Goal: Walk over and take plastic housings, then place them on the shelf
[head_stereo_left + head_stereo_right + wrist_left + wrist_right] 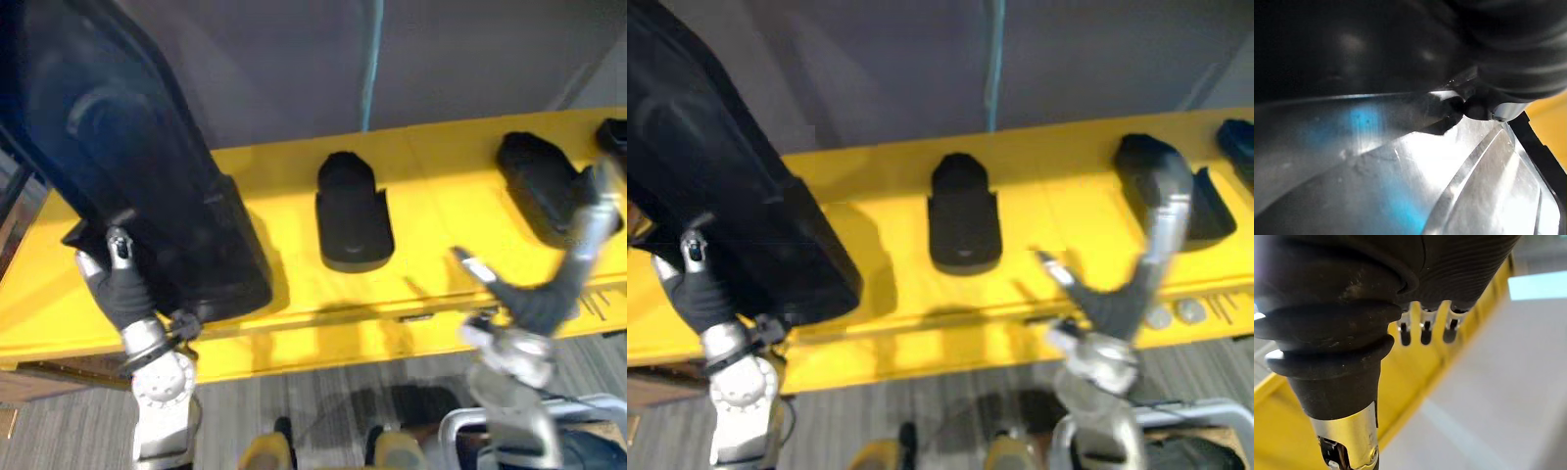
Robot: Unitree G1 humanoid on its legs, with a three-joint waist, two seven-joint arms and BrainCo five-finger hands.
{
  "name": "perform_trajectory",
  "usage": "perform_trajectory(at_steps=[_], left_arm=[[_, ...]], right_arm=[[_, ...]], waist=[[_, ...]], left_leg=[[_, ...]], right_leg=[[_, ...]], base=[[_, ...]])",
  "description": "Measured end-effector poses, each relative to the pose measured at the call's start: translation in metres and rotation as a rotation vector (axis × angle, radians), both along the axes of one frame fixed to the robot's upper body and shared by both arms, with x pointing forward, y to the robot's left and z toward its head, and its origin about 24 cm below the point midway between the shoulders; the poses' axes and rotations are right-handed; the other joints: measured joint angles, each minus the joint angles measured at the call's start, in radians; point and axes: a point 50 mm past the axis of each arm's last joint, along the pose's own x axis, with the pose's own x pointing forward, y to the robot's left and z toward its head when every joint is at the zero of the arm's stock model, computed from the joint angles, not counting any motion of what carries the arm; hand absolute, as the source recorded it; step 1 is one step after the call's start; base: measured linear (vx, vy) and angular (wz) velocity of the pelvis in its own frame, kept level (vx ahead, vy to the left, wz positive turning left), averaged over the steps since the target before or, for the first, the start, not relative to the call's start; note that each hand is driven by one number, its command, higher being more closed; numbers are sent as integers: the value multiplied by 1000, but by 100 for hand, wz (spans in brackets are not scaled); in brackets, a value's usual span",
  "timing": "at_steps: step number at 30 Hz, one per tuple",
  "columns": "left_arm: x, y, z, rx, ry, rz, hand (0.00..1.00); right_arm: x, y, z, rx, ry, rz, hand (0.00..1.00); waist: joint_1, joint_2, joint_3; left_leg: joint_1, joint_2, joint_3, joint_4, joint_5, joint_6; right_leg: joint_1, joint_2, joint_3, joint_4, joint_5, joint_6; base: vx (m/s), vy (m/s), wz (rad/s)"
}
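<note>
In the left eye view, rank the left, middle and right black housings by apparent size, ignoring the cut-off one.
Left housing: largest, but nearest the camera.
Middle housing and right housing: look alike; right hand partly covers the right one, so unranked.

Bright yellow shelf [441, 176] right across, plain. At the shelf's left end, a big housing [127, 147], glossy black. Mid-shelf, a smaller housing [353, 215], matt black. Toward the shelf's right end, a third housing [539, 186], black too. Behind the shelf, a grey wall [274, 59] with one teal stripe [370, 59]. Below the shelf, grey floor [294, 401], finely lined. Left robot hand [120, 284]: black ribbed cover. Right robot hand [539, 299]: silver, black cover.
</note>
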Motion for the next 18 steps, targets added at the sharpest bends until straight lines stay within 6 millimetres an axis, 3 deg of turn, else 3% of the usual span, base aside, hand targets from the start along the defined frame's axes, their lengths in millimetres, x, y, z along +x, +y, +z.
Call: perform_trajectory(at_steps=[2, 6, 10, 14, 18], left_arm=[[-5, 25, 1, 30, 63, 86, 100], [-10, 59, -4, 25, 192, 160, 100], [-6, 92, -37, -41, 465, 218, 100], [3, 127, -85, -208, 750, 270, 100], [13, 144, -102, -311, 881, 277, 100]], right_arm=[[-16, -31, 5, -25, 1, -170, 0], [-44, -70, 14, -2, -13, -346, 0], [-53, -81, 14, 109, -9, -283, 0], [-49, -90, 4, 160, 77, -244, 0], [-45, -91, -2, 156, 147, -223, 0]], waist=[[-25, 2, -37], [-35, 9, -68], [-66, 14, -85], [-94, 20, -90], [-108, 23, -89]], left_leg=[[0, 1, 12, -19, 1, -1], [34, 2, 61, -55, 1, 0], [68, 2, 103, -83, 1, 0], [86, 2, 138, -90, 1, 0], [103, 2, 162, -98, 0, 1]], right_leg=[[0, 3, 7, -25, 10, 3], [1, 14, 53, -52, 25, 6], [3, 15, 90, -60, 31, 10], [1, 22, 121, -67, 40, 13], [-1, 26, 148, -69, 46, 15]], base=[[32, 21, -17], [67, 32, -30], [27, 36, -31], [-2, 15, -23], [-23, 13, -21]])
